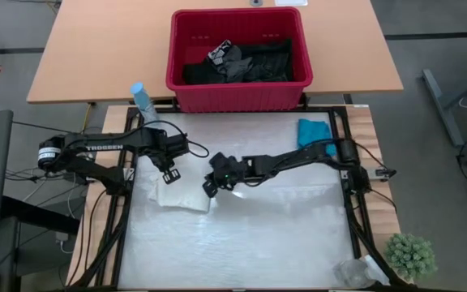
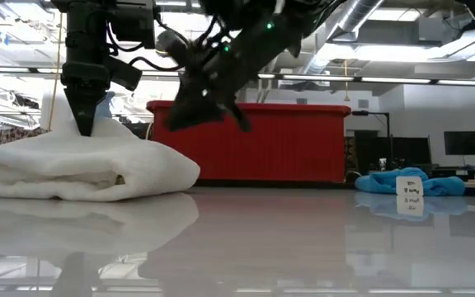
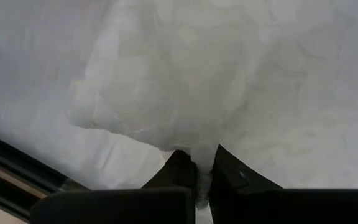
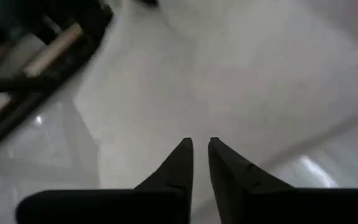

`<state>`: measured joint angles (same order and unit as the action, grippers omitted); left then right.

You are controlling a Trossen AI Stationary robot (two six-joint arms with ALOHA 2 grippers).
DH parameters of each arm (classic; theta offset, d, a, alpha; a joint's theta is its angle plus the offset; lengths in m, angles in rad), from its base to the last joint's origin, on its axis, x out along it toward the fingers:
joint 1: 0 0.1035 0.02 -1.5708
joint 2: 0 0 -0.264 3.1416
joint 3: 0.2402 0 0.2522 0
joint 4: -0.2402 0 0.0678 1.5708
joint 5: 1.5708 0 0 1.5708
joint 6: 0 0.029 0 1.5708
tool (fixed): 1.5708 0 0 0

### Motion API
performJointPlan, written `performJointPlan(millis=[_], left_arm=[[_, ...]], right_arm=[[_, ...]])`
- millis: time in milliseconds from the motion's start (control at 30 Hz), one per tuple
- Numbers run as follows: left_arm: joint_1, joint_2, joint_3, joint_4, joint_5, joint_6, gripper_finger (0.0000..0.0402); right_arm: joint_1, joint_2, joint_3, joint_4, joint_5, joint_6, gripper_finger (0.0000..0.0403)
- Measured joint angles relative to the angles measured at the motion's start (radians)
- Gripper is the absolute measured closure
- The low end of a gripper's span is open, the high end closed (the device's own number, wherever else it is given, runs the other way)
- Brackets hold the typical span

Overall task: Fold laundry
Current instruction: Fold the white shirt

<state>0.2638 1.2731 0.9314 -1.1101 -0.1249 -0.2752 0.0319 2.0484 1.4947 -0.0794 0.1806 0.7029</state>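
Note:
The white garment [image 1: 183, 196] [image 2: 81, 165] [image 3: 166, 81] lies heaped at the left of the glossy work mat. My left gripper [image 1: 169, 174] [image 2: 85, 124] [image 3: 199, 180] points down over it, shut on its top. My right gripper [image 1: 209, 188] [image 2: 196, 111] [image 4: 201, 146] hangs slanting just right of the heap, above the mat. Only a narrow gap separates its fingertips and nothing is between them. A small teal garment [image 1: 314, 130] [image 2: 390, 181] rests on the mat's far right corner. Black garments [image 1: 242, 61] lie in the red basket [image 1: 237, 81]. My left gripper pinches a raised peak of the white garment [image 3: 194, 152] between its two fingers. It comes from above with the fingers pointing down. The cloth is drawn up into a point at the fingers [image 2: 85, 132], and the rest of the garment lies on the mat.
The red basket stands just beyond the mat's far edge. A blue bottle [image 1: 142, 97] stands at the far left corner. A small plant [image 1: 412, 253] and clear plastic [image 1: 355, 272] sit at the near right corner. The mat's near half [image 1: 250, 243] is bare.

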Motion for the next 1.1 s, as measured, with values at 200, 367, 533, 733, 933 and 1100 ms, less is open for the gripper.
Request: performJointPlan(millis=[200, 367, 533, 733, 933, 1100], left_arm=[[0.008, 0.000, 0.000, 0.001, -0.005, 0.002, 0.0401], [0.011, 0.000, 0.000, 0.004, -0.006, 0.002, 0.0401], [0.011, 0.000, 0.000, 0.028, -0.011, 0.005, 0.0394], [0.011, 0.000, 0.060, -0.049, -0.046, 0.044, 0.0361], [0.011, -0.001, 0.196, -0.253, -0.226, 0.096, 0.0360], [0.013, -0.070, 0.225, -0.208, -0.199, -0.050, 0.0370]], right_arm=[[-0.001, 0.083, 0.086, 0.033, -0.001, -0.062, 0.0379], [-0.009, 0.156, 0.125, 0.018, -0.003, -0.075, 0.0388], [-0.009, 0.226, 0.162, 0.010, -0.012, -0.048, 0.0373], [-0.011, 0.261, 0.186, -0.002, -0.054, -0.023, 0.0385], [-0.020, 0.261, 0.186, -0.014, -0.056, -0.012, 0.0374], [-0.029, 0.262, 0.185, -0.022, -0.074, 0.000, 0.0380]])
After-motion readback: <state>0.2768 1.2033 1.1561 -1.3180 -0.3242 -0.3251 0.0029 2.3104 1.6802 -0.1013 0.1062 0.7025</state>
